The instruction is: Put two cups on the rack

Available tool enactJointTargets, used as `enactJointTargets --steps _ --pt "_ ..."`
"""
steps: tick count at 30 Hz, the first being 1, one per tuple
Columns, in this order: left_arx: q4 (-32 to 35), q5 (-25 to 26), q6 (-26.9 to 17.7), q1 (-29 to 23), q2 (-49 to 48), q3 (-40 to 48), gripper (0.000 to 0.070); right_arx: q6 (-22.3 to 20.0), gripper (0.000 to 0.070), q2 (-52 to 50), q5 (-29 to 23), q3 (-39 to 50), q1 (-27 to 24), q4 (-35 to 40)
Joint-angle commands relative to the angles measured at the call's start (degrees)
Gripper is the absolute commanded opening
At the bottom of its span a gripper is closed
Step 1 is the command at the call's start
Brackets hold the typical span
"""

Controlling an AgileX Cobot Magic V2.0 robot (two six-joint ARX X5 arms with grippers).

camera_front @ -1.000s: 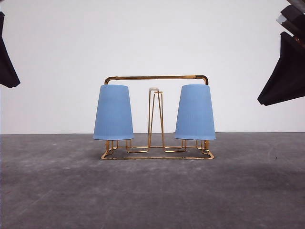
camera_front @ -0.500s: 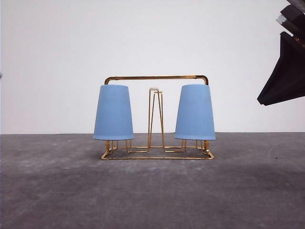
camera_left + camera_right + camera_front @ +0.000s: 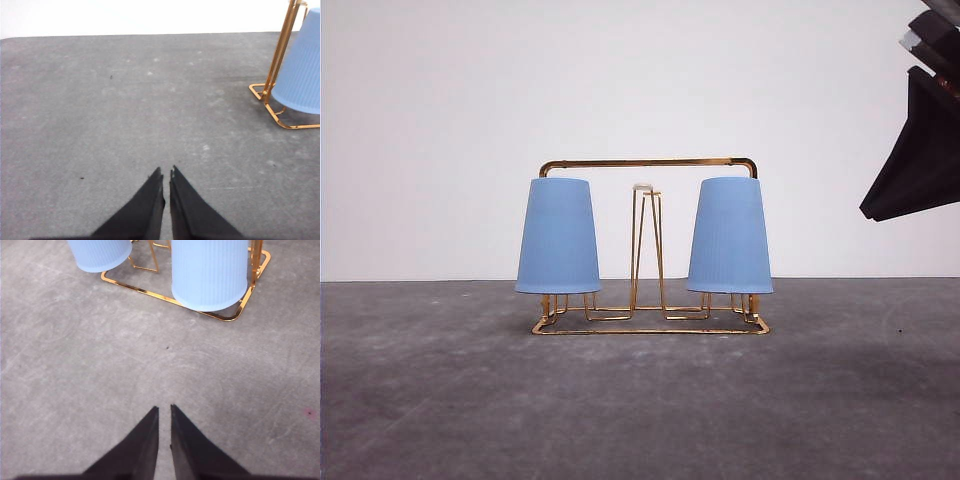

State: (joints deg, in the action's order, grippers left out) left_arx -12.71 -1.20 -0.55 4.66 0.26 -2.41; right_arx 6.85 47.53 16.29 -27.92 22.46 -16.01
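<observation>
Two light-blue ribbed cups stand upside down on the gold wire rack, one on the left and one on the right. A bare white-tipped prong rises between them. My left gripper is shut with nothing in it, low over the table, well apart from the rack's end and the cup there. Also shut and holding nothing, my right gripper hovers in front of the rack base, short of the two cups.
The rack stands on a grey table in front of a plain white wall. The dark body of my right arm hangs high at the right edge of the front view.
The left arm's dark tip, at the left edge of the front view a second ago, has drawn out of that view. The cups, rack and right arm are unmoved.
</observation>
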Motion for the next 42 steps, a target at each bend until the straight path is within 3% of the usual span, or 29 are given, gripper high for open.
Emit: enactJointTargets --steps 1,22,25,27,30,35,42 --pt "1.4 0.0 0.1 -0.1 -0.1 1.3 0.0 0.0 0.0041 0.3 0.0 -0.5 0.3 0.6" --pt "2.0 0.1 0.1 -0.1 0.0 1.7 0.0 0.0 0.0041 0.3 0.0 -0.5 0.3 1.0" --pt "2.0 0.1 0.1 -0.1 0.0 1.7 0.0 -3.6 0.0041 -0.7 -1.0 -0.5 0.1 0.6" --pt "2.0 0.1 0.1 -0.1 0.0 1.7 0.0 -6.2 0.0041 -3.1 -3.6 0.2 -0.6 0.3" --pt "2.0 0.1 0.1 -0.1 0.0 1.7 0.0 -6.7 0.0041 -8.8 -6.3 4.3 -3.0 2.1" --pt "2.0 0.1 0.1 -0.1 0.0 1.7 0.0 -2.6 0.0041 -22.5 -9.4 15.2 -9.3 7.3" --pt "2.0 0.1 0.1 -0.1 0.0 1.7 0.0 -1.9 0.0041 -40.6 -17.2 25.8 -16.5 10.0"
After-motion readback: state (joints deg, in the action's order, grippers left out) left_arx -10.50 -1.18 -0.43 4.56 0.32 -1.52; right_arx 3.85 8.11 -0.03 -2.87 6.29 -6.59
